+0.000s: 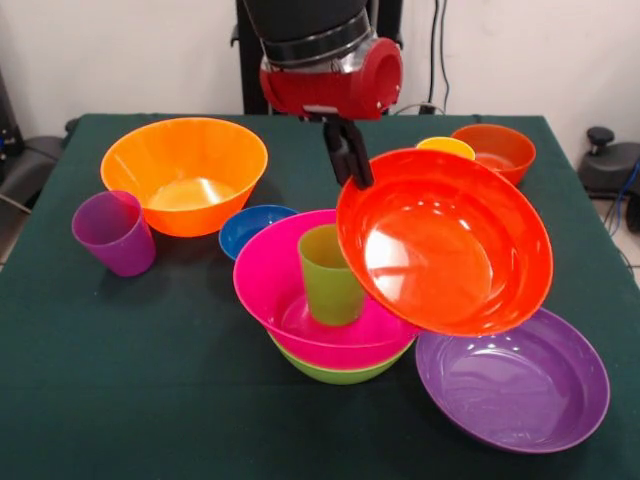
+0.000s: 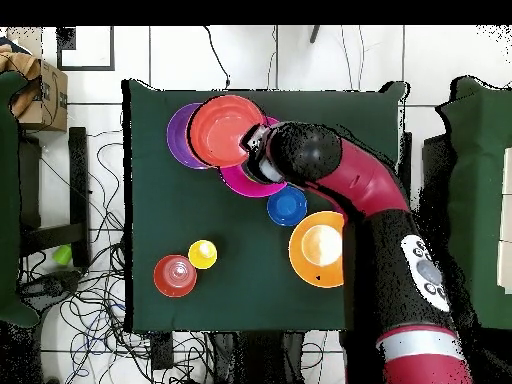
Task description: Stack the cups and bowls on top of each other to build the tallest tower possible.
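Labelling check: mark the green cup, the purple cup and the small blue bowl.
green cup [image 1: 330, 280], front view, on its side wall.
purple cup [image 1: 118, 240], front view, on its side wall.
small blue bowl [image 2: 287, 206], overhead view, on its inner floor.

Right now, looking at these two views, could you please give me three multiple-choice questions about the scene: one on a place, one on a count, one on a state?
1. Where does the glossy green plastic cup stand?
A. inside the pink bowl
B. on bare cloth
C. inside the purple bowl

2. How many cups show in the front view?
A. one
B. three
C. five

3. How is the large red-orange plastic bowl held?
A. lying flat
B. upside down
C. tilted, gripped at its rim

Answers: 1 A, it stands in the pink bowl. 2 B, green, purple, yellow. 3 C, the gripper clamps its rim.
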Robot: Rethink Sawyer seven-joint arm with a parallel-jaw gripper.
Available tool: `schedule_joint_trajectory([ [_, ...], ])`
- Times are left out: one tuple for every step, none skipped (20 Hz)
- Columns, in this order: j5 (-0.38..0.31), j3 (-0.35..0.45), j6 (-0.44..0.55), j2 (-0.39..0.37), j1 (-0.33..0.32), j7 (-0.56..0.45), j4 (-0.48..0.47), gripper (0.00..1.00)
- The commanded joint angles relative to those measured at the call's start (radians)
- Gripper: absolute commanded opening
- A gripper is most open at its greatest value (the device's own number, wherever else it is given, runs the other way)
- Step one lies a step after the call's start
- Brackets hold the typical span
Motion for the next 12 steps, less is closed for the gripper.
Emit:
schedule_joint_trajectory([
  [0.02,0.007,-0.025,0.068,0.038,0.149,-0.099,0.0],
  [0.025,0.009,-0.013,0.061,0.044,0.155,-0.1,0.0],
  [0.03,0.011,-0.002,0.053,0.049,0.16,-0.101,0.0],
  [0.036,0.014,0.01,0.039,0.052,0.165,-0.094,0.0],
  [0.04,0.015,0.017,0.033,0.055,0.169,-0.093,0.0],
  [0.044,0.017,0.032,0.024,0.057,0.172,-0.094,0.0],
  [0.046,0.016,0.042,0.019,0.061,0.174,-0.097,0.0],
  [0.051,0.019,0.058,0.008,0.061,0.174,-0.095,0.0],
  [0.054,0.018,0.067,0.003,0.065,0.176,-0.096,0.0],
  [0.058,0.018,0.072,-0.001,0.068,0.179,-0.095,0.0],
  [0.063,0.018,0.078,-0.006,0.072,0.181,-0.094,0.0],
  [0.071,0.018,0.084,-0.025,0.071,0.183,-0.079,0.0],
])
